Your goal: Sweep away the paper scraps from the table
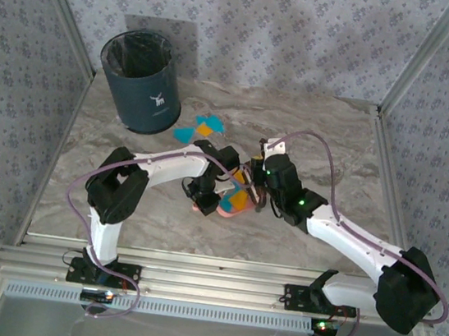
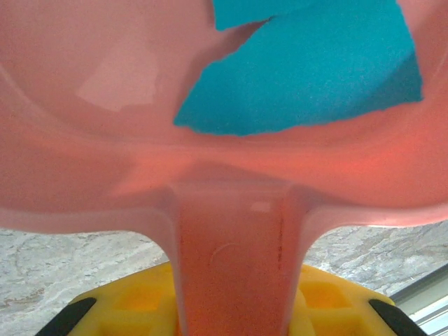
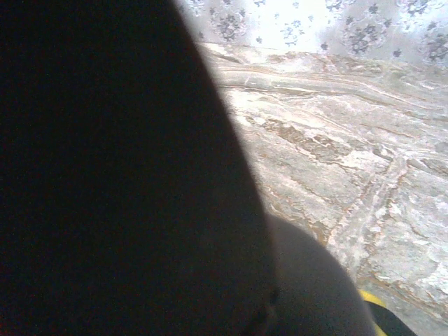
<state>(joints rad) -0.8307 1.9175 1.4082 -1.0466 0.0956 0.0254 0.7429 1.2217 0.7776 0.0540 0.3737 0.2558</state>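
Note:
My left gripper (image 1: 207, 198) is shut on the handle (image 2: 231, 266) of a pink dustpan (image 1: 234, 207), which rests on the table (image 1: 334, 149) at its middle. The yellow fingers (image 2: 133, 301) flank the handle. Teal paper scraps (image 2: 315, 70) lie inside the pan, and an orange scrap (image 1: 240, 196) shows there from above. More teal and orange paper scraps (image 1: 199, 129) lie on the table beside the bin. My right gripper (image 1: 261, 188) sits just right of the pan, shut on a dark tool (image 3: 119, 182) that hides its jaws.
A dark blue bin (image 1: 140, 82) with a black liner stands at the back left. Wallpapered walls close in the table on three sides. Aluminium rails (image 1: 193, 284) run along the near edge, by the arm bases. Bare marble (image 3: 350, 154) stretches to the right.

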